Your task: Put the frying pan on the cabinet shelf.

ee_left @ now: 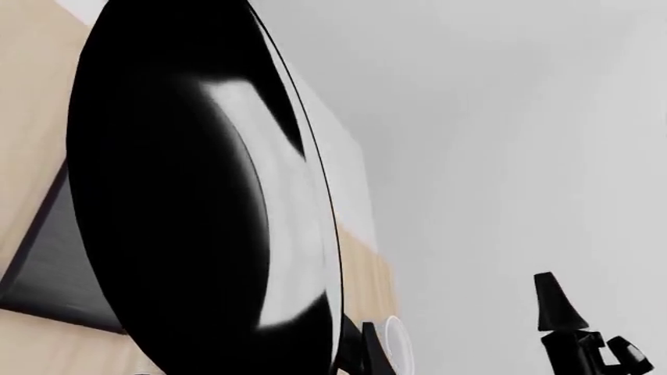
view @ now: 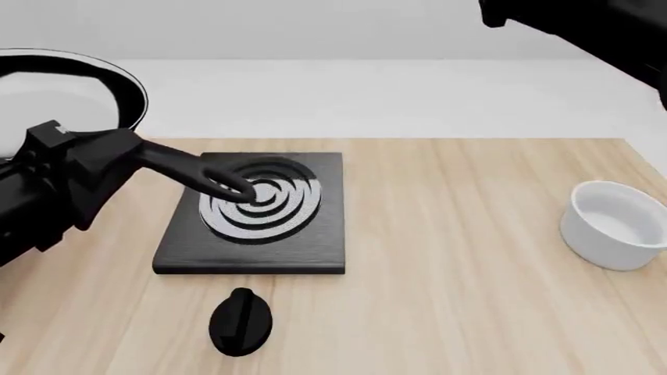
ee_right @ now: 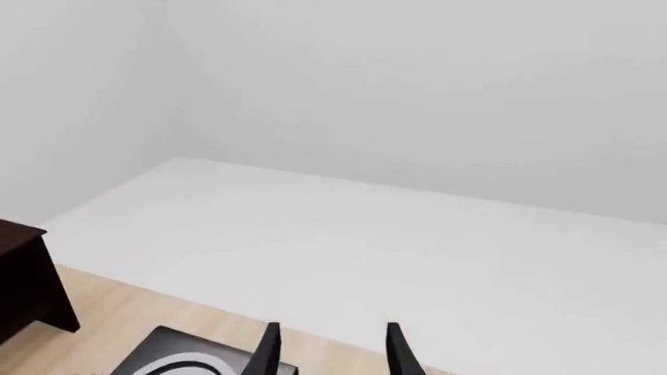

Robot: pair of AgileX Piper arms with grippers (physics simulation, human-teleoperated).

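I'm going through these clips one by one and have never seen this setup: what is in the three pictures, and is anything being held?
These are simulator renders of two robot arms at a wooden table. The front view looks down from behind the arms; the other two come from cameras behind each arm's end effector. On the table lie a square black stove plate, a black knob and a white bowl. The left end effector holds the frying pan lifted off the table by its long handle; its wrist view is mostly filled by the pan's glossy inside. The right end effector is raised, open and empty; its wrist view catches a corner of the dark cabinet.
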